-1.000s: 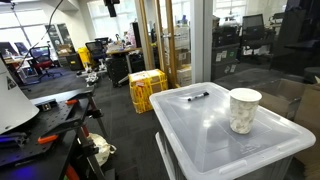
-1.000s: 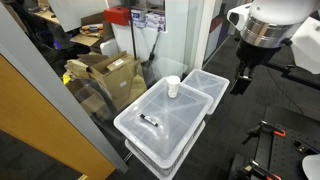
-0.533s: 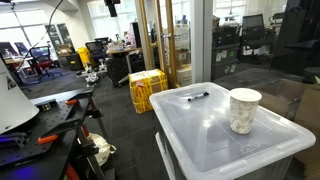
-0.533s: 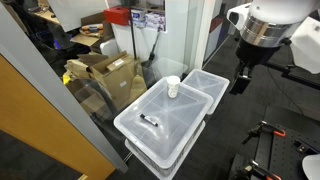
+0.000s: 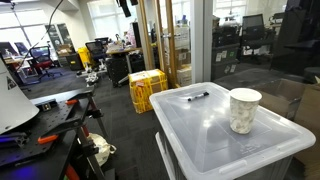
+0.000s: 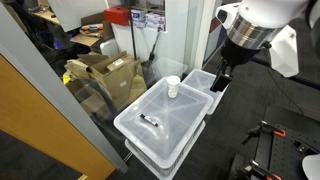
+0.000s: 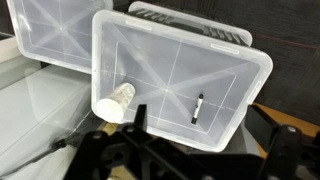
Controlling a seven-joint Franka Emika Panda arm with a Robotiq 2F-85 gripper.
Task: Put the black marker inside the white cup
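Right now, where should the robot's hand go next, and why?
Probably over and down toward the black marker. The gripper hangs high off to one side and holds nothing, with its jaws looking open in the wrist view. The marker lies flat on the clear lid, apart from the white cup, so it has to be reached before anything else.

Clear plastic bin lid (image 5: 215,125), yellow crate (image 5: 146,88)

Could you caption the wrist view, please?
Tool above clear bin lid holding black marker and white cup, set apart.
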